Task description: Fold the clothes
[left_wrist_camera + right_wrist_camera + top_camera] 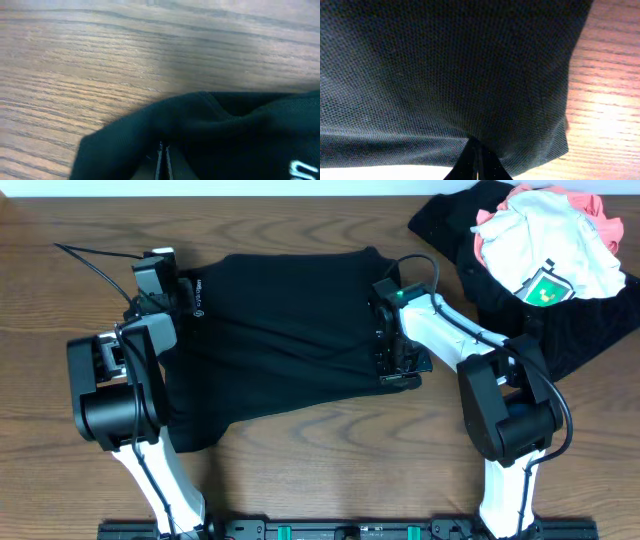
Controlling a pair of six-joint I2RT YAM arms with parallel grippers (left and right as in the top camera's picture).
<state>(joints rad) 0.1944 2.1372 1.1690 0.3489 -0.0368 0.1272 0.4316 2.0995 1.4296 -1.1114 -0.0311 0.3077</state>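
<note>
1. The black knit shirt (280, 330) lies spread at the middle of the brown wooden table (350, 460).
2. The left gripper (162, 159) pinches its far left edge.
3. The right gripper (476, 159) pinches its right edge.
4. A heap of white, pink and black clothes (545, 240) sits far right.

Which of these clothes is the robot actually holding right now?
The black shirt spread flat mid-table: the left tool and right tool pinch its opposite edges. The white and pink clothes lie heaped in the far corner, untouched.

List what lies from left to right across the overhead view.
left claw → black shirt → right claw → pile of clothes
</note>
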